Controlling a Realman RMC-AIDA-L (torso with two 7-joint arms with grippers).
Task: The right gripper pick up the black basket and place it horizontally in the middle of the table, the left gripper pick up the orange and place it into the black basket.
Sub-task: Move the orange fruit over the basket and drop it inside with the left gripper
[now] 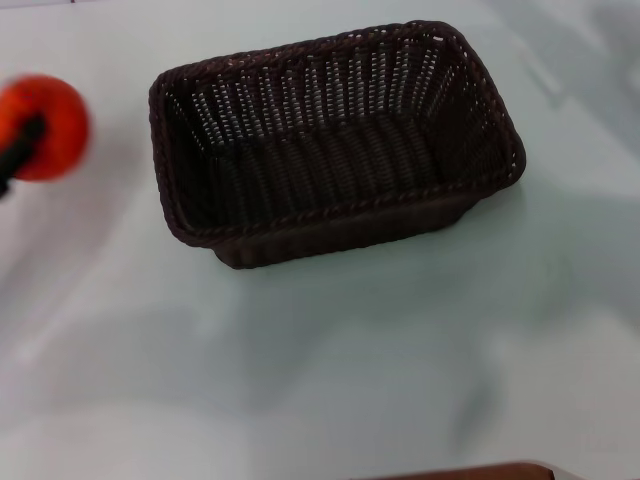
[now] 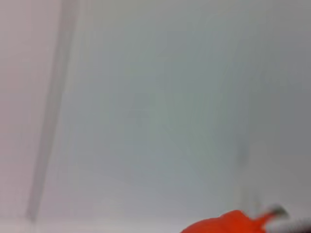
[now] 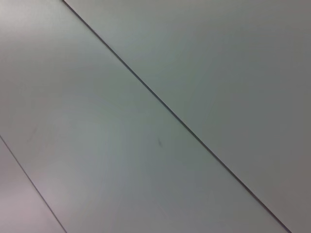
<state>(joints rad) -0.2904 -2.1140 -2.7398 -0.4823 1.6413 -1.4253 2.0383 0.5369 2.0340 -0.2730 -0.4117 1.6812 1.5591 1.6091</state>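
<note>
L gripper (image 1: 15,150) sits at the counter's left edge, clenched on the orange (image 1: 45,127); only one dark finger shows across the fruit's near-left side, so the grip looks partial from the head view. In the L wrist view the orange (image 2: 226,223) is a sliver at the frame border w/ bare counter (image 2: 155,107) beyond, which suggests it's off the surface, tho I can't tell how high. Basket (image 1: 330,140) lies long side across the counter (image 1: 320,360), roughly mid, slightly toward the far edge, open side up and nothing in it yet; placement half of the job isn't done yet. R gripper isn't in any view; its wrist cam shows only plain surface w/ thin seam lines, prob parked. Step in hand, as I read it: carry the orange rightward to the basket. To do it well: get clear of the braided rim on the basket's left end before crossing, aim for the floor's centre not the sloped wall, lower inside before letting go so the fruit doesn't roll or bounce. Risk: clipping the rim and shoving the light basket off its spot.
</note>
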